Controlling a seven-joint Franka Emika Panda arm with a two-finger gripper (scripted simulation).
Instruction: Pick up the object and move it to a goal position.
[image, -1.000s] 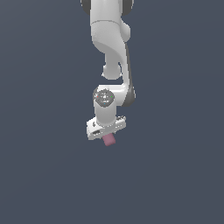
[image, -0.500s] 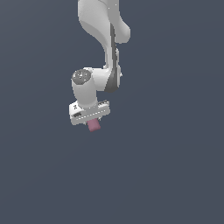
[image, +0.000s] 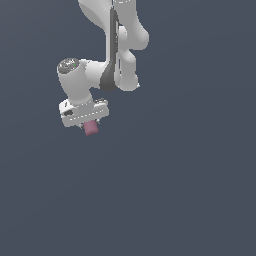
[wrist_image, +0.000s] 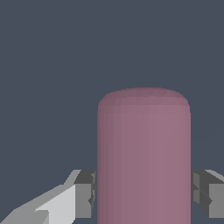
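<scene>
background: a flat, dark slate-blue field in both views; no tabletop edge, wall or horizon can be made out.
nearest, wrist view: the object (wrist_image: 143, 157), a dusky-pink short cylinder with a rounded end, stands between the two grey fingertips (wrist_image: 84, 194), which press on its opposite sides.
hand: the hand (image: 90, 125) is clamped on the object; only the pink lower end (image: 91, 128) sticks out below its white body in the exterior view.
where the object is: held in the hand, hanging straight beneath it, lifted clear with nothing under it in view.
arm: the white arm (image: 116, 45) reaches down from above and bends toward the exterior view's left, the hand at its low end.
progress: the pickup looks done; what is left, by my judgement, is the carry to the goal and stopping there.
goal: no marker for it shows in either view, so i cannot tell how near it is.
around: nothing else is visible near the hand or beyond it; nothing seen stands in the way.
</scene>
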